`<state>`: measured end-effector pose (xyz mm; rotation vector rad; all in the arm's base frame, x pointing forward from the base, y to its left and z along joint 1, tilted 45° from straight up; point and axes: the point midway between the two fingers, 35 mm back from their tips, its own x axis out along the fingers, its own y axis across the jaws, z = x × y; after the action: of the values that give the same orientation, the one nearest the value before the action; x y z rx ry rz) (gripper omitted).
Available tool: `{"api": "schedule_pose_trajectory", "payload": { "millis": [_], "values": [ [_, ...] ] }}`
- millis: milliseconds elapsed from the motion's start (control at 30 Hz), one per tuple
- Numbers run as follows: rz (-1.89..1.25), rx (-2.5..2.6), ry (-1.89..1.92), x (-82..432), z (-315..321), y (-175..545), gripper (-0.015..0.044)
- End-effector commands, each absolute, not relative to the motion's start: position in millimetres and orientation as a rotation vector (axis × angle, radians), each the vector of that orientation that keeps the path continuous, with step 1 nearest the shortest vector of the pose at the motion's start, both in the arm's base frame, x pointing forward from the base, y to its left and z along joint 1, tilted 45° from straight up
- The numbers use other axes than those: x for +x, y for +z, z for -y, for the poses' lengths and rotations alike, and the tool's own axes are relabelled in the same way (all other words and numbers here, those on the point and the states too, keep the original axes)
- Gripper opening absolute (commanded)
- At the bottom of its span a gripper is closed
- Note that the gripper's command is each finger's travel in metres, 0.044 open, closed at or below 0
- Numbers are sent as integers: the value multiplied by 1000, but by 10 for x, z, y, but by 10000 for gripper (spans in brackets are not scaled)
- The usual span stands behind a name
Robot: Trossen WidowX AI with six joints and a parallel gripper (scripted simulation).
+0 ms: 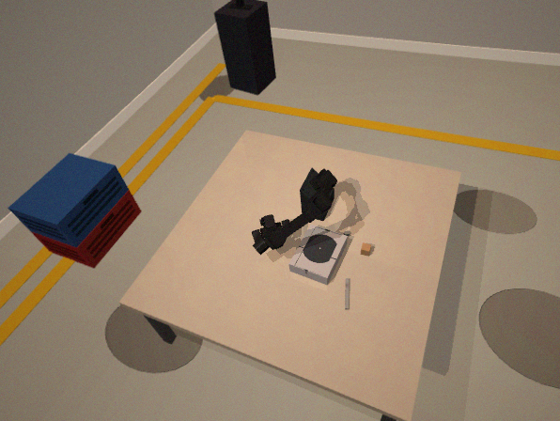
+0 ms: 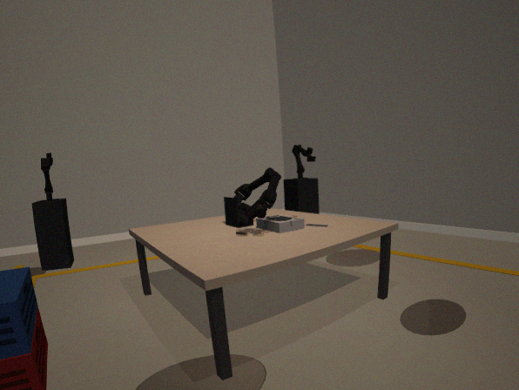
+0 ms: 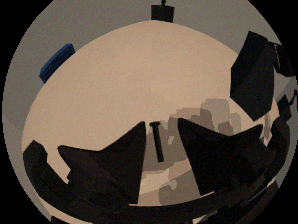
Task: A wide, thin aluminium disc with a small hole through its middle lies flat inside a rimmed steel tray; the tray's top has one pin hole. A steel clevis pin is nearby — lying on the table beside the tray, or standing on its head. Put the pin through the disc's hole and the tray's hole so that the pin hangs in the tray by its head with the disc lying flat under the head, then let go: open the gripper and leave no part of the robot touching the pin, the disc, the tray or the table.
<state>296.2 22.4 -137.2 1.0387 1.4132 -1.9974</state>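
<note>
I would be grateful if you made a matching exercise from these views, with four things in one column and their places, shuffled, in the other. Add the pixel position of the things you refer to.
Things
1. Disc (image 1: 312,254) (image 2: 279,218)
2. Orange block (image 1: 365,249) (image 2: 294,216)
3. Blue crate (image 1: 61,188) (image 2: 13,287) (image 3: 57,62)
4. Pin (image 3: 157,142)

Places
A. On top of the red crate (image 1: 108,235) (image 2: 26,370)
B. In the wrist view, in the gap between the fingers
C. Flat in the tray (image 1: 307,277) (image 2: 289,225)
D. On the table (image 1: 282,334) (image 2: 196,257) (image 3: 110,95), beside the tray

Pairs: 1-C, 2-D, 3-A, 4-B
</note>
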Motion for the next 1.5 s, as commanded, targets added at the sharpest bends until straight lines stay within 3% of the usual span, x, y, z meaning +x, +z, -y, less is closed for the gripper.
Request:
{"api": "schedule_pose_trajectory", "payload": {
  "millis": [0,233,1467],
  "values": [
    [-1587,1394,-1898,2904,-39,-1363,160],
    [-1703,2000,-1481,2881,198,-1217,160],
    [-1706,2001,-1480,2815,-103,-1542,160]
  ]
}}
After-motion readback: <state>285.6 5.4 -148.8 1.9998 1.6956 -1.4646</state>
